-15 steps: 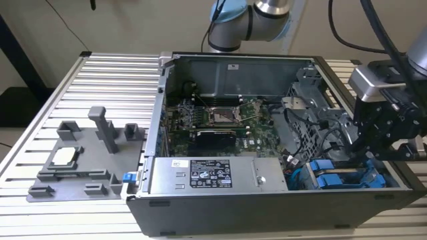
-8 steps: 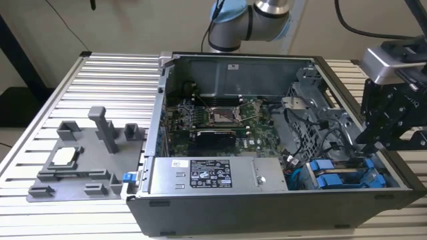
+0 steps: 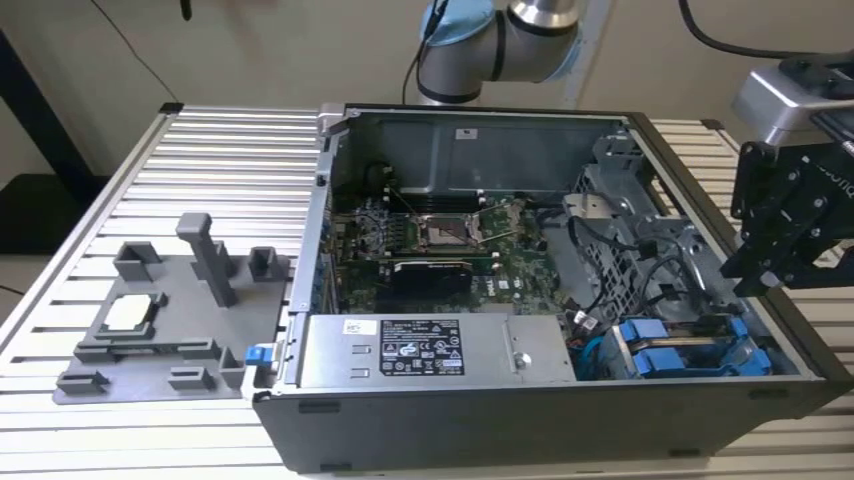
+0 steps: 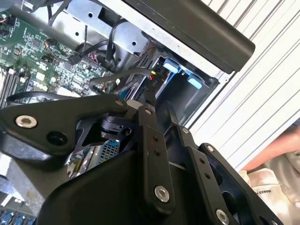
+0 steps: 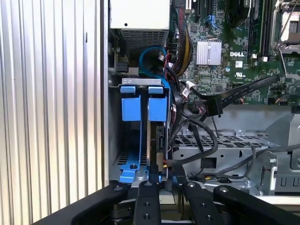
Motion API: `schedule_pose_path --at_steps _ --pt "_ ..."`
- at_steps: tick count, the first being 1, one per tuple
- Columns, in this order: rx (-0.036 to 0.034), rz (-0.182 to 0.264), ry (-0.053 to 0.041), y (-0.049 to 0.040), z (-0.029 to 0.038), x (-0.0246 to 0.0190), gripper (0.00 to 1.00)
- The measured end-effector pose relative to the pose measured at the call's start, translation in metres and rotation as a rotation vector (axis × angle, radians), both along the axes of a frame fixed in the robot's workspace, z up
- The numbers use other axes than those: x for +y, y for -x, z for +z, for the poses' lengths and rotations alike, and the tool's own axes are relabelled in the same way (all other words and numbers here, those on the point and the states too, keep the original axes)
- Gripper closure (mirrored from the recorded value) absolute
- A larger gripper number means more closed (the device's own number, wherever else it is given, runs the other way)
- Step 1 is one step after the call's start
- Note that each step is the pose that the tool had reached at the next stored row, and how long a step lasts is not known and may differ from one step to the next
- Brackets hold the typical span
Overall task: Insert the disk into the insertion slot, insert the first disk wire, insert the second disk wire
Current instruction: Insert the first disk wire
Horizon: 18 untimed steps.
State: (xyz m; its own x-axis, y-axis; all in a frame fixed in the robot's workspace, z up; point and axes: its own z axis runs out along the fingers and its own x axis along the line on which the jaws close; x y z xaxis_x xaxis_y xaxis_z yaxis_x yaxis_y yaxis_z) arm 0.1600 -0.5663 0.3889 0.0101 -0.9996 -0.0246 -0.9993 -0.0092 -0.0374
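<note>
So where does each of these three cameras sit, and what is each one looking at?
Exterior view: off the arm, up high, looking down into the open computer case; the arm's grey joint and black gripper show.
First wrist view: on the arm, looking past the gripper at the blue drive carriers.
Second wrist view: on the arm, looking along the gripper from another angle.
Shared: all three show the carriers and motherboard.
</note>
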Motion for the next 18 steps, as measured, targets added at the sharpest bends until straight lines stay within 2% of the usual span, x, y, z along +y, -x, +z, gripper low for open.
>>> schedule_pose_path --at_steps 4,6,18 --pt "0.0000 0.000 0.0000 0.0000 0.0001 0.0000 0.73" --pt "0.0000 0.000 0.0012 0.0000 0.0002 0.0023 0.73" --pt "0.0000 0.000 0.0277 0.0000 0.0001 0.0383 0.73"
